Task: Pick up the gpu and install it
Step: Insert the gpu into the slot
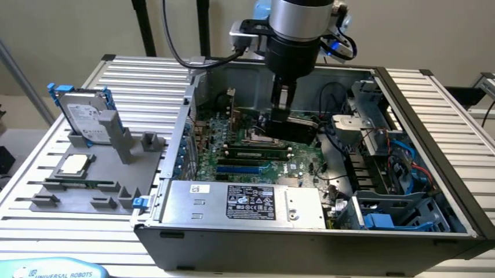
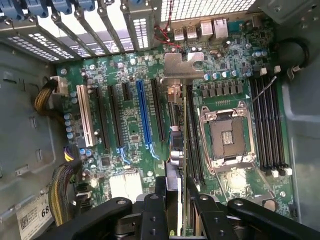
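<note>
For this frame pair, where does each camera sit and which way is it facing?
Exterior view: off the arm, high up, looking down into the open computer case; the arm and pincer show.
Wrist view: on the wrist, looking down the pincer at the motherboard; its fingers show.
Shared: the motherboard and the gpu gripped in the pincer.

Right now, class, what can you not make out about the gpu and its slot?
- gpu faces: wrist view sees it edge-on.
- Slot under it: covered by the gpu itself in the wrist view, by gpu and tool in the exterior view.
- Whether it touches the motherboard: hidden in both.
</note>
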You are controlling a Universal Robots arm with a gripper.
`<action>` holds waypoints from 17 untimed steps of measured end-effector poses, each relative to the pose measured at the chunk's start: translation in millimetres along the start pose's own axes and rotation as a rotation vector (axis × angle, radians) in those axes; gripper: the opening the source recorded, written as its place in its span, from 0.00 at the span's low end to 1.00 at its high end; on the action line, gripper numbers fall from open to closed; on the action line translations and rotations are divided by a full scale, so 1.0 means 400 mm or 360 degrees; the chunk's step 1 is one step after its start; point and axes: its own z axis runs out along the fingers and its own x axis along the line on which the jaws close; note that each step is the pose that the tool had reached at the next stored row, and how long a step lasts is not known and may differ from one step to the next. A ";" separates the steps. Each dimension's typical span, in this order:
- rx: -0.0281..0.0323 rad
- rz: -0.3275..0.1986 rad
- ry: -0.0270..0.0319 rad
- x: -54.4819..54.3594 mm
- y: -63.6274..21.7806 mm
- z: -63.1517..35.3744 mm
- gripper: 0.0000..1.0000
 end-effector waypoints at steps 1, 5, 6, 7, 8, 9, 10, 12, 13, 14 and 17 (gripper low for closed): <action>0.00071 -0.0005 -0.00013 0.001 0.002 0.001 0.27; 0.00197 -0.0015 -0.00029 0.008 0.015 0.009 0.27; 0.00197 -0.0019 -0.00031 0.010 0.017 0.011 0.27; 0.00196 -0.0023 -0.00033 0.012 0.019 0.014 0.27; 0.00195 -0.0028 -0.00035 0.013 0.020 0.017 0.27; 0.00193 -0.0034 -0.00037 0.015 0.022 0.020 0.27; 0.00191 -0.0039 -0.00037 0.017 0.023 0.023 0.27; 0.00188 -0.0050 -0.00047 0.020 0.028 0.031 0.27; 0.00188 -0.0055 -0.00050 0.022 0.031 0.035 0.27; 0.00188 -0.0060 -0.00052 0.023 0.033 0.038 0.27; 0.00181 -0.0079 -0.00053 0.029 0.036 0.044 0.27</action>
